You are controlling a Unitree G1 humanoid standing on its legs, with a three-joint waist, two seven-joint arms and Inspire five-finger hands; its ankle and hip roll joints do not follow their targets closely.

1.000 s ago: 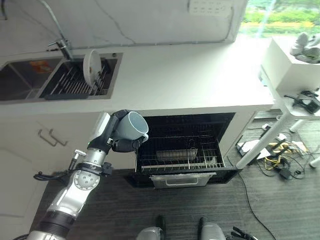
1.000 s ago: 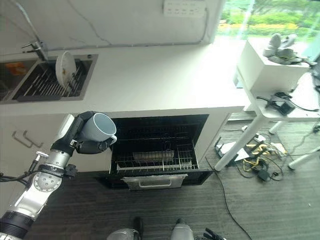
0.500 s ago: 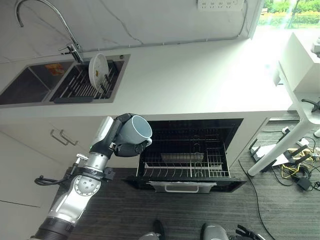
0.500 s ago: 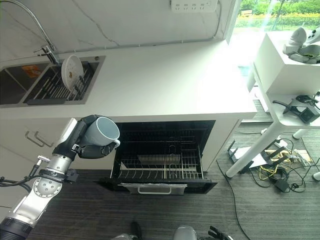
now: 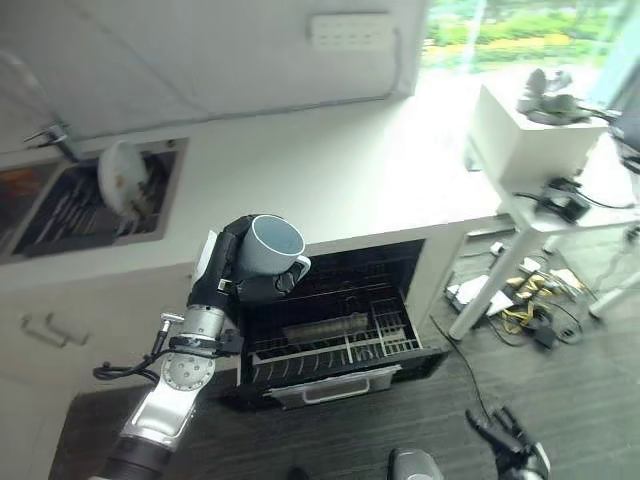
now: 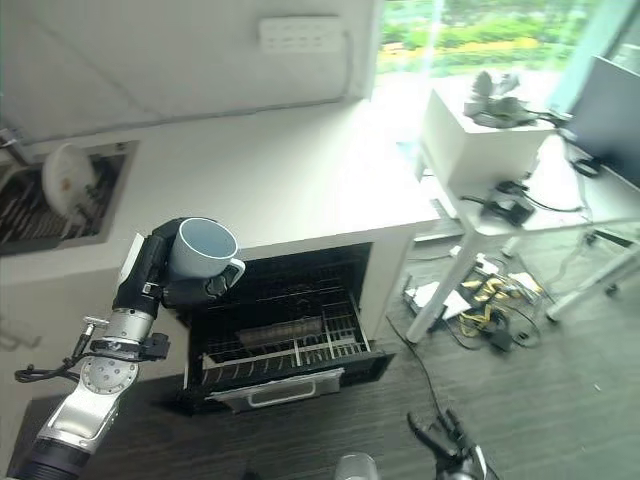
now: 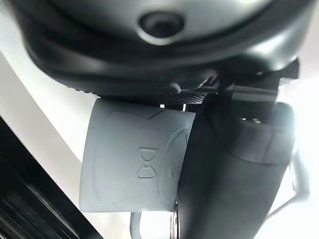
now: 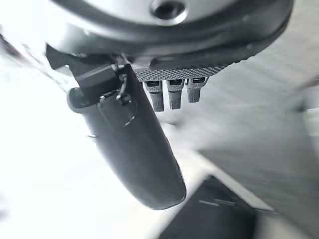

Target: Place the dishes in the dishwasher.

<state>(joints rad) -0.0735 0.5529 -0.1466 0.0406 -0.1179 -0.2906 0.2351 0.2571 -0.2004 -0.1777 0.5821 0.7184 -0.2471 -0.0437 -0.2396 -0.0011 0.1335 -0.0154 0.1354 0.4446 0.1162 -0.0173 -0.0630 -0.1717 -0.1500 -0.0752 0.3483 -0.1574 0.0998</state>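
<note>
At the far left a white plate (image 5: 118, 177) is seen standing in the sink rack (image 5: 70, 205), not yet dealt with. Next to the right, a pale blue mug (image 5: 268, 246) is gripped by the left hand (image 5: 232, 268), whose fingers and thumb are curled round its wall; the mug is held mouth up, handle turned toward the dishwasher, just above and beside the left edge of the open cavity. The step in hand is judged to be the carrying of the mug to the dishwasher (image 5: 335, 300), whose lower rack (image 5: 330, 342) is pulled out and appears bare apart from a dark shape near its middle that cannot be identified. The next move is thought to call for the mug to be lowered over the rack, probably turned mouth down, and set between the tines before release. At the lower right the right hand (image 6: 445, 440) is seen low near the floor, fingers spread and relaxed, holding nothing. The underside of the mug and the thumb's contact are partly hidden in the left wrist view.
</note>
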